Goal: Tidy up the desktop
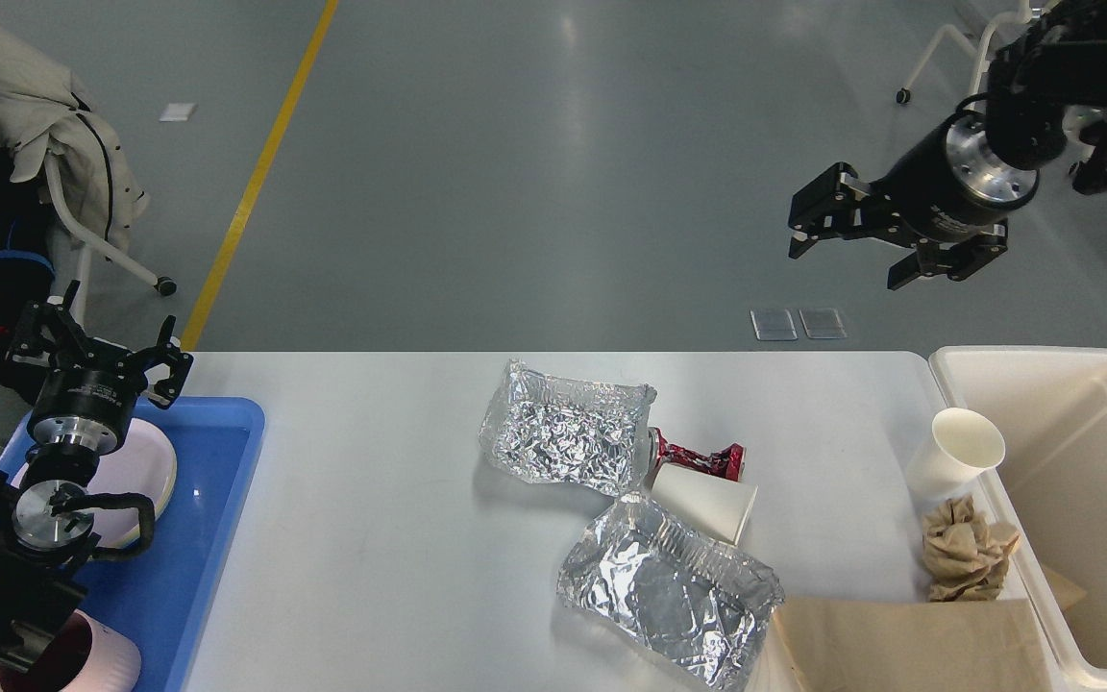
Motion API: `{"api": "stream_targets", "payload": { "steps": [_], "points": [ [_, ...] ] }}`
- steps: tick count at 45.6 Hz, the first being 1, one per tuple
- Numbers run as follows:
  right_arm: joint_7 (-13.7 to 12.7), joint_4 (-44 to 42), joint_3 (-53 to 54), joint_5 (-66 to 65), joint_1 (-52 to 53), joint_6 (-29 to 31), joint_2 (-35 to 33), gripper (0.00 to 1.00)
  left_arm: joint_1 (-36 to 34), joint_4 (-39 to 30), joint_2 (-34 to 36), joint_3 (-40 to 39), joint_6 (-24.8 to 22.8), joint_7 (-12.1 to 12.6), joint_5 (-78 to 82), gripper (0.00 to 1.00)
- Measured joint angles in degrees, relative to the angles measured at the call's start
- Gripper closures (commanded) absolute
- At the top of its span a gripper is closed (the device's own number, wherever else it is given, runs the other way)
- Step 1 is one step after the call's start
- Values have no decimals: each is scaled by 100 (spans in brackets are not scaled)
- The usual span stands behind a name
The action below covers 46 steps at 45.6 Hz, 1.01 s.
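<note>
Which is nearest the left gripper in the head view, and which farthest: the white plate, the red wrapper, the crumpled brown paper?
1. White plate: in the blue tray, just below the left gripper.
2. Red wrapper: mid-desktop, between the foil trays.
3. Crumpled brown paper: far right, beside the bin.

Single head view, set high, angled forward and down over the desktop [400, 538]. Near edge of desktop cropped by frame bottom; grey floor [534, 163] fills the upper half beyond its far edge. No second view.
</note>
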Motion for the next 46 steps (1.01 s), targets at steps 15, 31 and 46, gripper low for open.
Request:
{"api": "stream_targets", "payload": {
  "steps": [15, 31, 46],
  "points": [
    [-21, 2300, 511, -304, 1356, -59, 640, 0, 2, 0, 0, 0, 0, 0, 0, 2],
    [-21, 2598, -523, -265, 891, -337, -69, 0, 2, 0, -5, 0, 0, 0, 0, 2],
    [-27, 3086, -1544, -162, 32, -963, -1389, 0, 1, 0, -9, -9, 0, 0, -2, 2]
  ]
}}
